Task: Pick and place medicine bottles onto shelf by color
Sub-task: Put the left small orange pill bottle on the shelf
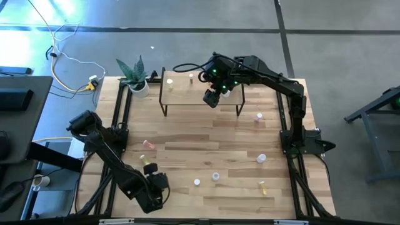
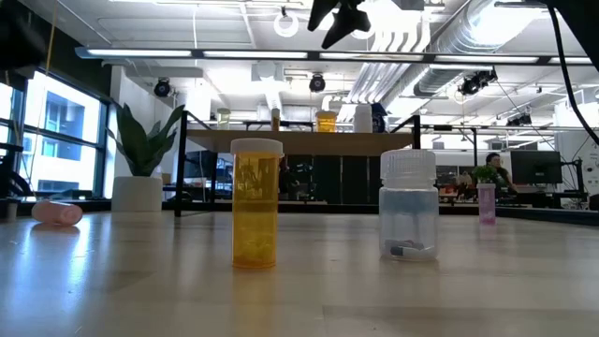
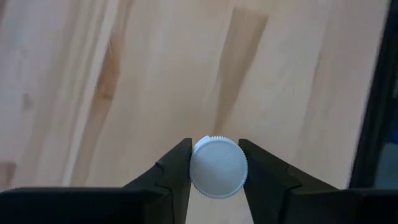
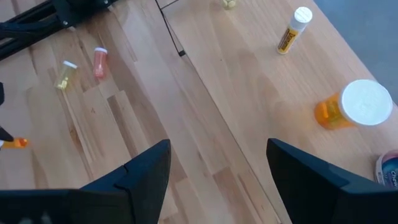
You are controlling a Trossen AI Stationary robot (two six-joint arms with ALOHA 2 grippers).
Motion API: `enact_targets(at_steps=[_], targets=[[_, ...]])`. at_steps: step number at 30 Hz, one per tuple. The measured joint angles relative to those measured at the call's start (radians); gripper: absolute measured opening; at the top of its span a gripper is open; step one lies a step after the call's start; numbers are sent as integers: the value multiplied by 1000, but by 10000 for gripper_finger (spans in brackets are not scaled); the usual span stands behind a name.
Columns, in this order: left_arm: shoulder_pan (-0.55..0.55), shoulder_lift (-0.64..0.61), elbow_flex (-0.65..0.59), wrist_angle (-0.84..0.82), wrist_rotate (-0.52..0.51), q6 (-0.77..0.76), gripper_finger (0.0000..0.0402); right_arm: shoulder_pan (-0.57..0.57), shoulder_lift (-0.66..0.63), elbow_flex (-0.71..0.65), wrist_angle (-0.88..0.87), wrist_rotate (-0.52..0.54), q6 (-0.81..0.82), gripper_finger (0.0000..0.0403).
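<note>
1. Left gripper (image 3: 214, 171) – near-left of the tabletop (image 1: 212, 134), low over the wood. Its wrist view shows both fingers pressed on the ribbed white cap (image 3: 217, 167) of a bottle, seen end-on, so it is gripping by the cap. Body colour is hidden under the cap; the high view is too small to settle it – my guess is orange, not certain.
2. Lift further up, slowly. A cap grip is shallow and the ribbing is all that holds, so swing gently now that the bottle hangs free of the table.
3. Confirm colour, then pick the matching spot on the shelf (image 1: 187, 97) at the far centre.
4. Route: a pink bottle (image 1: 149, 144) lies just far of the left arm, and small white-capped ones (image 1: 215, 177) stand near-centre. Carry high over them.
5. Shelf already holds a yellow bottle (image 1: 169, 81) at its left end and a slim one (image 1: 190, 78) beside it. Set down upright, apart from these unless the colour matches.
6. Right gripper (image 1: 211, 98) hovers above the shelf's right half, fingers spread wide, holding nothing. An orange bottle (image 4: 351, 106) sits below it in its wrist view. Approach the shelf from the left so the arms stay well apart.
7. More bottles wait on the right side (image 1: 259, 117), untouched.
</note>
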Motion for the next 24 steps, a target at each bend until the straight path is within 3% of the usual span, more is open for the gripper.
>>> enact_targets(at_steps=[12,24], targets=[[191,-261,0,-53,0,217,116,-8,0,0,-16,0,-42,256],[563,-567,4,-118,-3,570,117,-20,0,0,-16,3,-79,256]])
